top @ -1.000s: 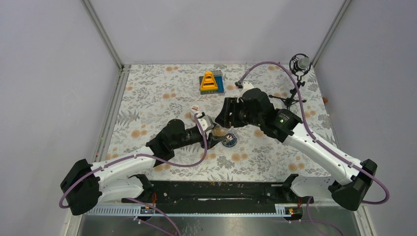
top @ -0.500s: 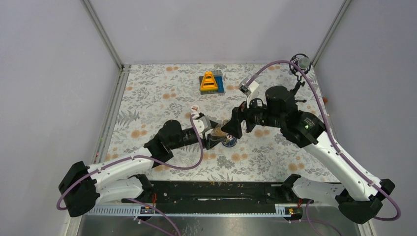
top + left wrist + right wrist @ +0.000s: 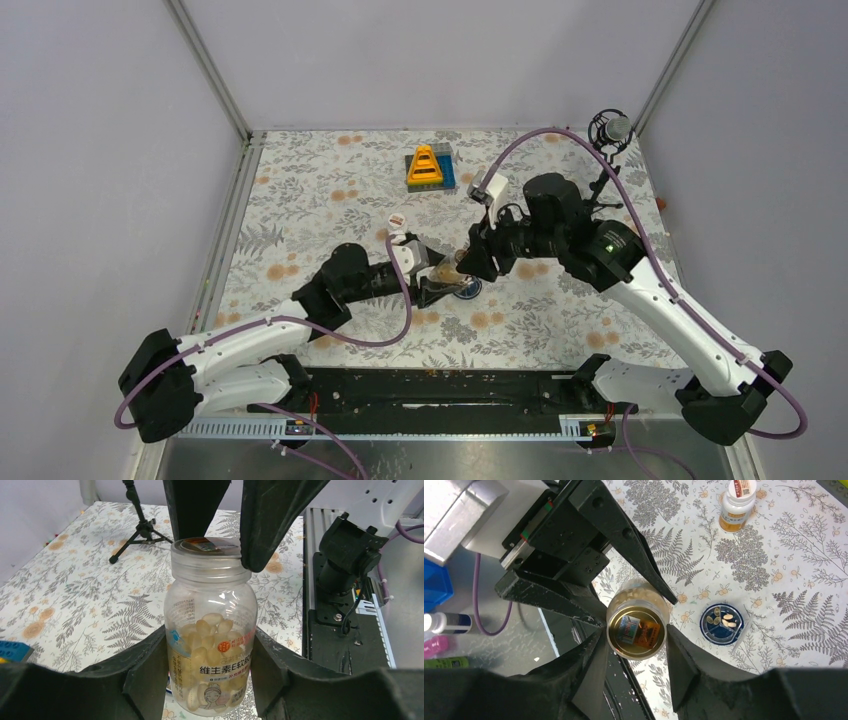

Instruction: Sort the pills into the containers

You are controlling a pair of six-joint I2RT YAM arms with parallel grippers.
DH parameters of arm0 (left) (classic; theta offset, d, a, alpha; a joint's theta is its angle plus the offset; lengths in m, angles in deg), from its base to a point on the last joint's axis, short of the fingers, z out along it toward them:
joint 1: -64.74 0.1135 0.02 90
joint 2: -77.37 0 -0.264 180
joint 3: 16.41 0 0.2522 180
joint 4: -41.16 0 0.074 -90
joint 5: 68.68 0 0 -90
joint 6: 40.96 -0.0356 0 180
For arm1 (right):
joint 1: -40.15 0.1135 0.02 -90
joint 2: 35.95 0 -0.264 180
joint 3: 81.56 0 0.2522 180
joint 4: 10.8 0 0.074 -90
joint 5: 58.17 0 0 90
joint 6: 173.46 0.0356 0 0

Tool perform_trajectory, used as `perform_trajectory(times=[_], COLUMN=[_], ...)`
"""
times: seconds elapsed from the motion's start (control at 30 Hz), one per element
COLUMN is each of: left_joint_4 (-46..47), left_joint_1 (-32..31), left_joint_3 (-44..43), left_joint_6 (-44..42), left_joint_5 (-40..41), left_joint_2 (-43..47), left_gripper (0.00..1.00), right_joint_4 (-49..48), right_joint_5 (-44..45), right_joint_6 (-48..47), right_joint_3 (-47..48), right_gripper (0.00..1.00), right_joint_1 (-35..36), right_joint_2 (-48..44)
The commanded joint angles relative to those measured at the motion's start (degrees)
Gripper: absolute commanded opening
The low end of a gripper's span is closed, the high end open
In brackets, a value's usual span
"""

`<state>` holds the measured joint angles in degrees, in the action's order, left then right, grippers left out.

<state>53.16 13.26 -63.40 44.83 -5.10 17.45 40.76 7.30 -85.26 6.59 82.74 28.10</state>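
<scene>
Our left gripper clamps a clear round bottle of glossy pills; our right gripper pinches its gold lid.

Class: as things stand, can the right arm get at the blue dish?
Probably not yet. The right gripper grips the top of the pill bottle held by the left gripper. The blue dish lies uncovered beside them, so after letting go, likely yes.
</scene>
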Motion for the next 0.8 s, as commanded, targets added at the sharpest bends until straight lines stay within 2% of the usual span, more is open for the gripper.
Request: perform_trajectory(times=[0.0,0.17,0.23,0.33,0.53,0.6,0.77], left_joint_4=[5.4,6.1,6.5,5.5,4.7,4.8,5.0], left_joint_1=[-0.3,-0.3,-0.3,-0.3,-0.3,-0.3,-0.4], left_joint_3=[-1.7,-0.4,0.2,0.3,0.7,0.8,0.6], left_joint_6=[-0.5,-1.4,-1.6,-1.5,-1.5,-1.4,-1.1], left_joint_5=[-0.6,4.5,5.7,6.7,7.9,7.9,5.7], left_joint_2=[0.7,1.9,2.4,2.6,2.6,2.7,2.9], left_gripper=[0.00,0.00,0.00,0.00,0.00,0.00,0.00], right_joint_4=[-7.6,-11.7,-12.3,-15.2,-9.9,-8.4,-5.2], right_joint_5=[9.5,29.5,34.5,32.2,25.8,22.3,9.5], right_joint_6=[8.5,27.8,33.0,34.0,28.4,26.1,12.9], right_joint_3=[1.2,-1.0,-1.6,-1.7,2.2,1.7,-0.3], right_gripper=[0.38,0.36,0.36,0.42,0.88,0.93,0.90], right_joint_1=[1.6,4.0,4.1,4.0,3.4,2.8,2.3], right_joint_2=[3.0,3.9,3.6,2.7,0.7,-0.8,-4.0])
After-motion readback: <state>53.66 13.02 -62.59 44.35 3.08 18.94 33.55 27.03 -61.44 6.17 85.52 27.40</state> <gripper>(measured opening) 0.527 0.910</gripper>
